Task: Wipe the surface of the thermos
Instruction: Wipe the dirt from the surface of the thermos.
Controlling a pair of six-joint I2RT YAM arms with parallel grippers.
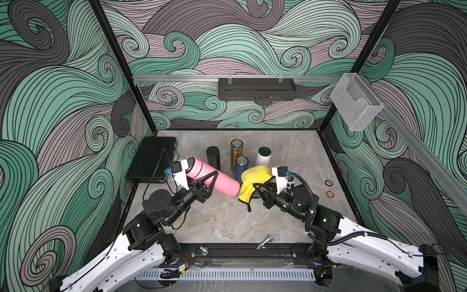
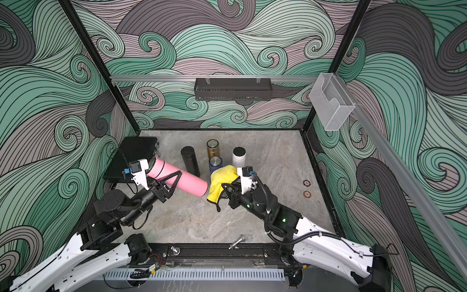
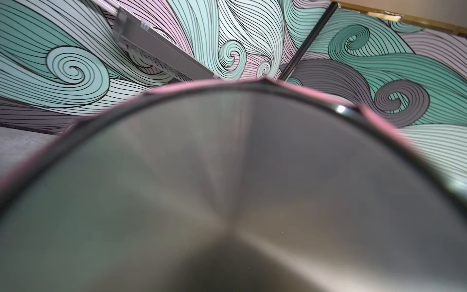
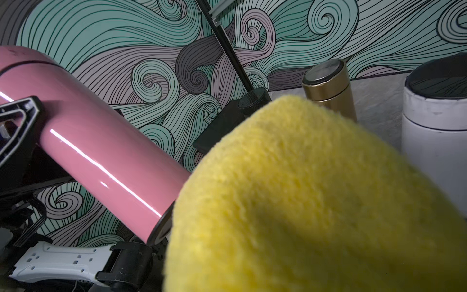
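At the tabletop's left edge you have a black case (image 1: 151, 159). Just right of it, your left gripper (image 1: 209, 180) is clamped around the pink thermos (image 1: 225, 184). The thermos is tilted and off the surface, left of centre, with one end toward the case. Toward the far edge stand a black flask (image 1: 213, 158), a gold flask (image 1: 236, 154), a blue flask (image 1: 241, 166) and a white flask (image 1: 264, 156). Your right gripper (image 1: 261, 188) is closed on the yellow cloth (image 1: 254, 177), which is bunched at the thermos's other end. You cannot tell whether the cloth touches the thermos. Two rings (image 1: 328, 182) lie near the right edge.
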